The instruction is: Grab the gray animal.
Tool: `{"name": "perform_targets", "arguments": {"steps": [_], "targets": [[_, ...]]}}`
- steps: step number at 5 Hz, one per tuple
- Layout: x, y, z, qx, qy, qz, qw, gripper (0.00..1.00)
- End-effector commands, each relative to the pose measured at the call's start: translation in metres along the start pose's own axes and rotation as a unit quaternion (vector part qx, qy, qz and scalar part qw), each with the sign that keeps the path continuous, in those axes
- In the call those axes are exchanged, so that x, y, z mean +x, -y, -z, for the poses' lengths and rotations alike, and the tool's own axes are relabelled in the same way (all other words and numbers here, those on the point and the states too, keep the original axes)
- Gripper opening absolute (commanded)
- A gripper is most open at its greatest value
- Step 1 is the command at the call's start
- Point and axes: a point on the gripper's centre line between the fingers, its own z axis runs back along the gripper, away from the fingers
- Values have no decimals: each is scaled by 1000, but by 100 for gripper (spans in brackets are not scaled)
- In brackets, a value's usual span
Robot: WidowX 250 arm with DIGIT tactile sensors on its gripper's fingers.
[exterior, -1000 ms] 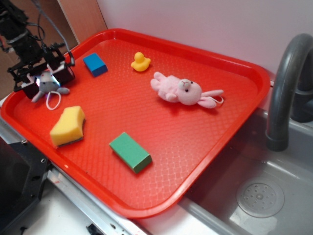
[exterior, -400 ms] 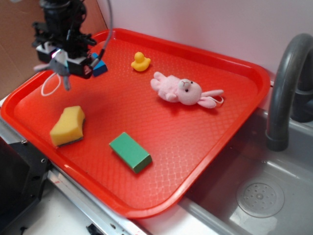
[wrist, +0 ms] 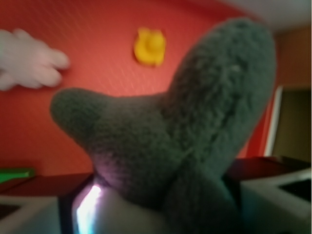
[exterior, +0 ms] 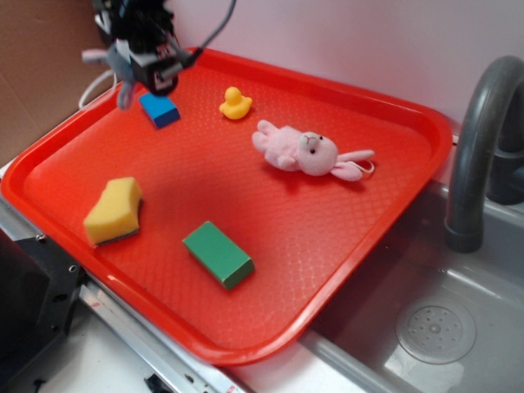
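Apparently one gray animal (exterior: pixel 121 70) hangs clamped in the gripper (exterior: pixel 135 57); two blocks.

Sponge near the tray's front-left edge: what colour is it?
Yellow sponge, clearest in the exterior view.

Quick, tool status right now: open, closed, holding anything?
Tool: closed on the gray animal, lifted clear above the red tray near its back-left corner.

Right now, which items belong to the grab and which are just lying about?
In the job: gray animal, held in the gripper, lifted off the red tray.
Lying about: blue block, yellow duck, pink bunny, yellow sponge, green block.
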Motion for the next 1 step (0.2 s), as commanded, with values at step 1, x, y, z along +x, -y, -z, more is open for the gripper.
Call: {"name": "perform_targets", "arguments": {"steps": [1], "targets": [[-15,-21,-17,-31,46,72,996,85]]}}
